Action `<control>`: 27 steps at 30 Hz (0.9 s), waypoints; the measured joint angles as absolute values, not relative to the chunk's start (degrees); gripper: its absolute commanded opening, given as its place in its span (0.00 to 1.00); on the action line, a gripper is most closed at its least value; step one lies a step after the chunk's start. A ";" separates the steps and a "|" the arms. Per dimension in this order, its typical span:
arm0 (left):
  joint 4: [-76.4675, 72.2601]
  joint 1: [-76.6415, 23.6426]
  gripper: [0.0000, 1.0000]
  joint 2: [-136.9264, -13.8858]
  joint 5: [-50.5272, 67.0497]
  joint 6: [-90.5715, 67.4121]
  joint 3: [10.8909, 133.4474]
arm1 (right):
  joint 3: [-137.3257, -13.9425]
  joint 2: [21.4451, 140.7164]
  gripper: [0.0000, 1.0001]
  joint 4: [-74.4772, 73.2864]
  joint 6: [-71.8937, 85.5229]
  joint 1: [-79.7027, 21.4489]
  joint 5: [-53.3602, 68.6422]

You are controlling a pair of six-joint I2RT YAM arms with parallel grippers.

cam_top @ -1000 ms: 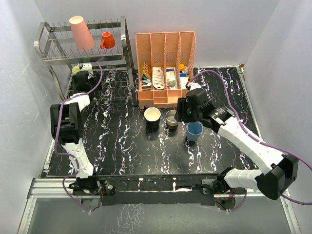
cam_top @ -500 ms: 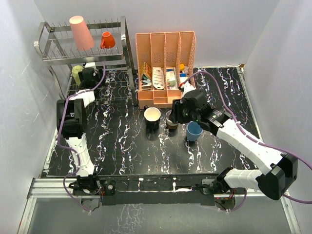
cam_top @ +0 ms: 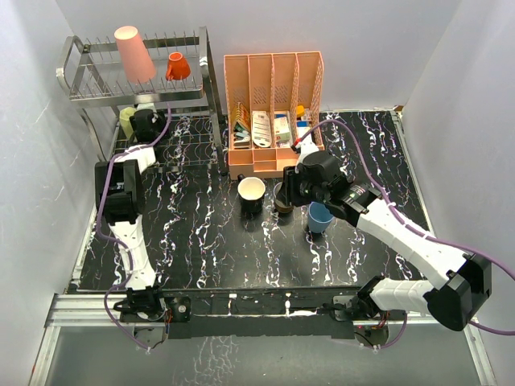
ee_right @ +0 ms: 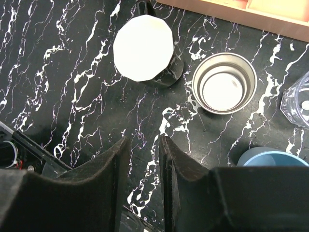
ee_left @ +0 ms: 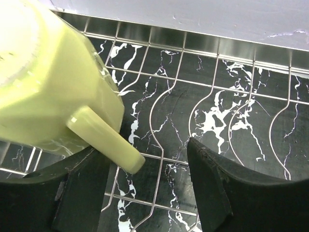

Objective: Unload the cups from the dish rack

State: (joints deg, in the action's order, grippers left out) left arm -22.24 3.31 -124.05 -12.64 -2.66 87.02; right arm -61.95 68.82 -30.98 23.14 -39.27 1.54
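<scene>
The silver dish rack [cam_top: 80, 90] stands at the back left. Upside down on its top tier are a tall pink tumbler [cam_top: 133, 52] and a tiny orange cup [cam_top: 178, 66]. My left gripper [ee_left: 147, 147] is open on the lower tier beside the pale yellow mug [ee_left: 48, 92]. The mug's handle [ee_left: 104, 140] pokes between the fingers, close to the left one. On the table stand the black mug [ee_right: 143, 48], brown metallic cup [ee_right: 224, 83], blue cup [ee_right: 270, 158] and clear glass [ee_right: 297, 101]. My right gripper [ee_right: 143, 140] hovers over them, jaws narrowly apart, holding nothing.
A peach plastic organizer [cam_top: 273, 104] with small items stands behind the table cups. The lower tier's wire grid [ee_left: 212, 111] runs under my left fingers. White walls close in on the left, back and right.
My left gripper pushed deeper under the top tier, up to the yellow mug, and its jaws narrowed. My right gripper drifted slightly left over the table cups while its jaws closed partway.
</scene>
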 measured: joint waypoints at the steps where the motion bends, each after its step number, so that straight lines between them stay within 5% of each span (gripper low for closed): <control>1: -22.24 3.33 0.58 -124.60 -12.60 -2.81 87.37 | -61.95 68.82 0.32 -30.98 22.98 -39.31 1.56; 19: -22.63 4.73 0.04 -126.02 -7.86 -6.26 88.18 | -60.75 68.84 0.24 -28.69 22.35 -40.03 3.03; 27: -25.63 4.73 0.00 -125.25 -6.55 -4.91 85.21 | -60.14 68.86 0.19 -28.12 22.26 -40.14 3.20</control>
State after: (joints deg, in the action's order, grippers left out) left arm -25.63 4.73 -125.25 -6.55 -4.91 85.21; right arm -60.14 68.86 -28.12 22.26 -40.14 3.20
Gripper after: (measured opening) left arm 0.155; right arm 0.211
